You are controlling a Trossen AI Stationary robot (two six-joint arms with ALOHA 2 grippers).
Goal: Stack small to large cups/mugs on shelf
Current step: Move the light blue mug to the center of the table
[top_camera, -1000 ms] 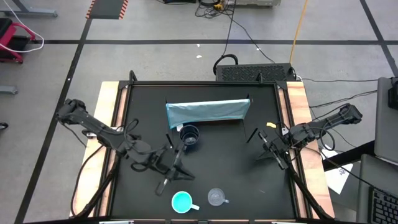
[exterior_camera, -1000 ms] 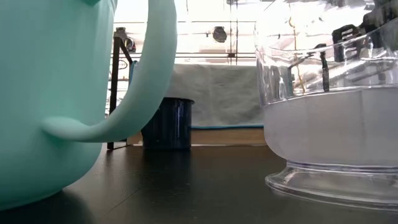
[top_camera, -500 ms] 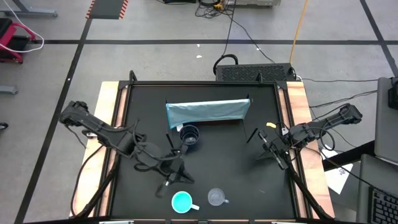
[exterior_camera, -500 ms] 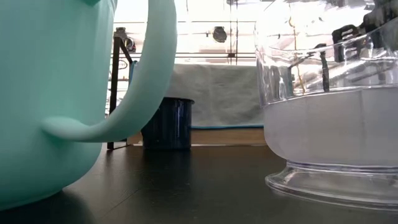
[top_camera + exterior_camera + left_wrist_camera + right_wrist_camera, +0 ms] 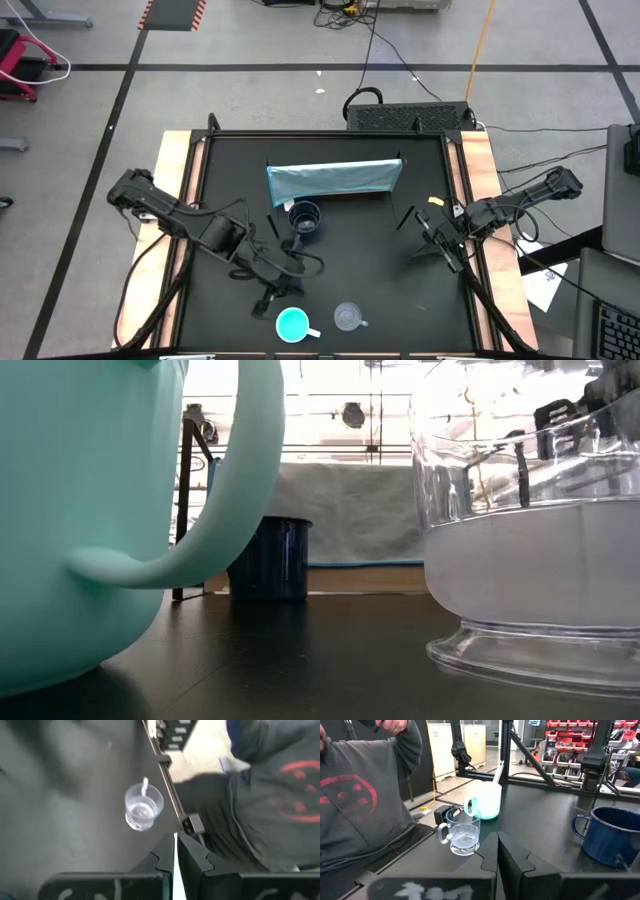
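Three mugs stand on their bases on the black table. The navy mug (image 5: 304,220) is just in front of the light blue shelf (image 5: 335,180), which stands at the far middle. The turquoise mug (image 5: 293,324) and the clear mug (image 5: 347,317) are side by side at the near edge. My left gripper (image 5: 272,293) is shut with nothing in it and hovers just beyond the turquoise mug. Its wrist view shows the clear mug (image 5: 143,812) ahead of it. My right gripper (image 5: 432,245) waits shut at the table's right side, pointing level toward the mugs (image 5: 461,835).
A person in a dark shirt with a red print (image 5: 280,795) stands at the table's near edge, close to the clear mug. Bare black table lies between the navy mug and the two near mugs. Frame posts rise at the table's corners (image 5: 507,750).
My left arm has stretched farther over the table. Its gripper has shifted a little toward the near edge and the turquoise mug, and its wrist has tipped. It has stayed shut. The mugs and the shelf have kept their places.
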